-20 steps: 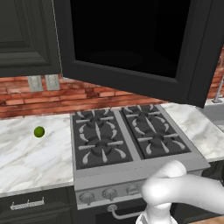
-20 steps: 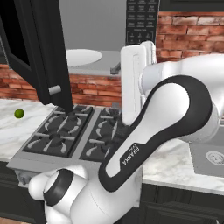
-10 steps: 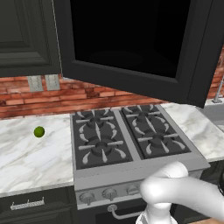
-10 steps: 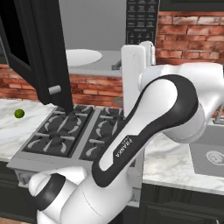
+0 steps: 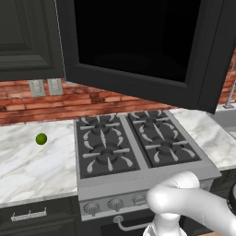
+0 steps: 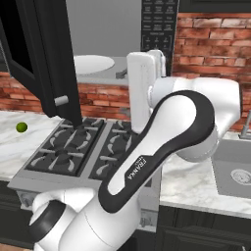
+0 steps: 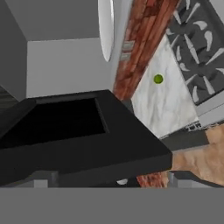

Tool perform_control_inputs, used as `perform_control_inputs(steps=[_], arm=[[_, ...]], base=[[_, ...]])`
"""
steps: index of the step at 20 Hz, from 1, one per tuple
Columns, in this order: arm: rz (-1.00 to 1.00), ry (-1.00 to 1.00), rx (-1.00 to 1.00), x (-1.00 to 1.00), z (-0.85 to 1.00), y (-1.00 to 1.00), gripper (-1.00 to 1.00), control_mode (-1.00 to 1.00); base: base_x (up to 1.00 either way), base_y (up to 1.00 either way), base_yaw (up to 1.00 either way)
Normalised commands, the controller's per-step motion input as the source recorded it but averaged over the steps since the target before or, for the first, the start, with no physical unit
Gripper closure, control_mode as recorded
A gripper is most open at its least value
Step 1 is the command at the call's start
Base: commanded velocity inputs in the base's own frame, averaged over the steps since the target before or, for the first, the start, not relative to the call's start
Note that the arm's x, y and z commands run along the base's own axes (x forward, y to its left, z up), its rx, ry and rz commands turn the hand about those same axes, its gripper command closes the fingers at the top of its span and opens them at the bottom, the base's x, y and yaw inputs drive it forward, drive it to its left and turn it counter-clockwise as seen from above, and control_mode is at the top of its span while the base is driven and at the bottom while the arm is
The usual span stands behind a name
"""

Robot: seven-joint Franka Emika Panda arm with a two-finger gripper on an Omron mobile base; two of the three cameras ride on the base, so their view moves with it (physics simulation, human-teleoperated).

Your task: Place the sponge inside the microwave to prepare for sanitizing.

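The whole arm has shifted a little; the microwave [image 6: 93, 54] door hangs open, pale plate [image 6: 93, 63] bare. Its hand stands wide, holding nothing. No sponge is visible anywhere, so retreating gently clear of the door seems wisest.

Hidden and cropped parts around the open microwave

The microwave [image 6: 98, 44] door [image 5: 138, 41] is cut by the top edge in both base views; its window is too dark to see through. In the hand view the door [image 7: 78, 144] covers the lower cavity beyond the fingers, and the pale plate [image 7: 106, 26] runs off the top. The keypad [image 6: 157, 22] labels are too small to read.
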Motion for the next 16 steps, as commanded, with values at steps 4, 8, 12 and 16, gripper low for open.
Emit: perform_control_inputs(steps=[4,8,12,16], arm=[[0.11,-0.13,0.03,0.0,0.03,0.24,-1.0,-1.0],[0.11,-0.12,0.01,0.0,0.08,0.27,-1.0,-1.0],[0.11,-0.09,0.01,0.0,0.12,0.33,-1.0,-1.0],[0.12,-0.06,0.0,0.0,0.07,0.38,-1.0,-1.0]], base=[[0.0,0.0,0.0],[0.0,0.0,0.0],[0.0,0.0,0.0],[0.0,0.0,0.0]])
